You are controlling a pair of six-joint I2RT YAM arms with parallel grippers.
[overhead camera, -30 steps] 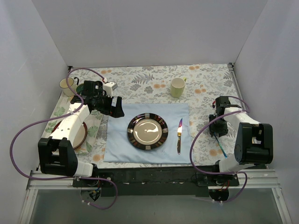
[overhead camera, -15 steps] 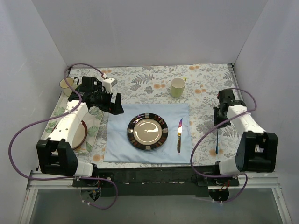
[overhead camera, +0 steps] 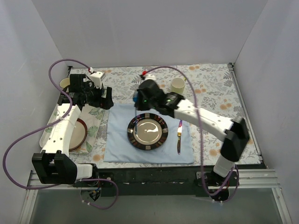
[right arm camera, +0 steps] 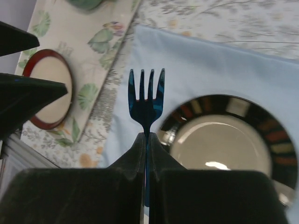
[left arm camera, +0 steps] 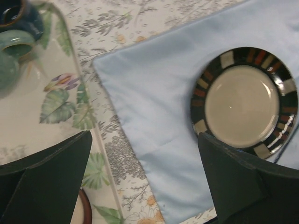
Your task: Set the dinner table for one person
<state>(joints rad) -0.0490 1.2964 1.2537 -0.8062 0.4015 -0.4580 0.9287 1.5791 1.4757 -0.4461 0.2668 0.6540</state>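
The dinner table (overhead camera: 210,79) has a fern-and-flower cloth. On it lies a light-blue mat (overhead camera: 119,140) with a dark striped plate (overhead camera: 147,131) and a knife (overhead camera: 179,135) to the plate's right. My right gripper (overhead camera: 139,99) reaches over the mat's far left part, shut on a blue fork (right arm camera: 146,100), tines pointing forward, above the mat (right arm camera: 196,70) just left of the plate (right arm camera: 229,149). My left gripper (overhead camera: 103,97) is open and empty, above the mat's left edge (left arm camera: 154,93); the plate (left arm camera: 245,102) lies to its right.
A yellow-green mug (overhead camera: 177,86) stands behind the mat. A floral tray (overhead camera: 96,122) at the left holds a red-rimmed bowl (overhead camera: 77,133) and a cup (overhead camera: 65,83). A teal cup (left arm camera: 9,56) shows in the left wrist view. Grey walls stand on three sides.
My right arm has swung from the table's right side across to the plate's far left, carrying the blue fork. My left gripper has drawn back and left a little.
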